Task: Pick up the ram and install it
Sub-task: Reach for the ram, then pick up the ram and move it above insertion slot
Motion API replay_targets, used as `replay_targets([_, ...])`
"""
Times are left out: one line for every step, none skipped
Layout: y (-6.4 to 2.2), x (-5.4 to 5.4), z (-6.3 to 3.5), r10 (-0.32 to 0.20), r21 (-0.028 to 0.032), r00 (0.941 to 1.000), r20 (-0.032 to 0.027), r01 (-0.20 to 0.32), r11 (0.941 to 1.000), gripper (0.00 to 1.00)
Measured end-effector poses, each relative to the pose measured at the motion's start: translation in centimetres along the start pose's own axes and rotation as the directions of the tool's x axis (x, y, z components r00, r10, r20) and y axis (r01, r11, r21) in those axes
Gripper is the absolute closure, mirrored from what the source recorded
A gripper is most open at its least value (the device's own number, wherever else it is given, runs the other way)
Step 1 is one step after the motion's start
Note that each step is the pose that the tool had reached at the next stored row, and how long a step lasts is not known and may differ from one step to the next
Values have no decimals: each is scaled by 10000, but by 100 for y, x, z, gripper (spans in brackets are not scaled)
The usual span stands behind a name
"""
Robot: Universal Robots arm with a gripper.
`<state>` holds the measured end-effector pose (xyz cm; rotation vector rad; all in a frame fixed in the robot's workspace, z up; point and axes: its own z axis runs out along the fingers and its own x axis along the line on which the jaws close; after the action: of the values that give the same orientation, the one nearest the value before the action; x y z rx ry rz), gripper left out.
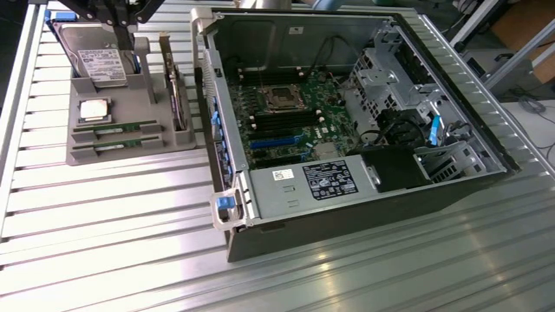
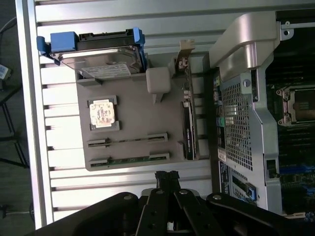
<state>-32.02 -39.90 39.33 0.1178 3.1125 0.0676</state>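
Observation:
Two green ram sticks lie side by side in slots of a grey holder tray (image 1: 87,156): one ram stick (image 1: 117,128) (image 2: 128,140) and a second ram stick (image 1: 117,144) (image 2: 129,158) nearer the tray's edge. My gripper (image 1: 126,39) (image 2: 167,176) hangs above the tray, over the hard drive end in the exterior view. Its dark fingers are shut together and hold nothing. In the wrist view the tips point toward the table slats just past the second ram stick. The open computer case (image 1: 227,195) lies at the exterior view's right, with the motherboard's dark memory slots (image 1: 282,120) exposed.
The tray also carries a silver hard drive (image 1: 93,62) (image 2: 103,61) in a blue bracket, a square CPU chip (image 1: 93,109) (image 2: 103,114) and an upright expansion card (image 1: 176,91) (image 2: 188,128). A power supply (image 1: 303,185) and drive cage (image 1: 386,65) fill parts of the case. Ribbed metal table (image 1: 113,247) all around.

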Motion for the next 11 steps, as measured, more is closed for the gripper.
replay_targets([0,1,0,2,0,10000,0,-2,10000,89])
replay_targets([0,1,0,1,0,10000,1,-1,10000,89])
replay_targets([0,1,0,1,0,10000,0,-1,10000,89])
replay_targets([0,1,0,2,0,10000,0,-2,10000,89])
replay_targets([0,1,0,2,0,10000,0,-2,10000,89])
replay_targets([0,1,0,1,0,10000,0,-1,10000,89])
replay_targets([0,2,0,2,0,10000,0,-2,10000,89])
replay_targets([0,1,0,1,0,10000,0,-1,10000,89])
replay_targets([0,1,0,1,0,10000,1,-1,10000,89])
replay_targets([0,1,0,-2,0,10000,0,2,10000,89])
replay_targets([0,1,0,-15,0,10000,0,15,10000,89])
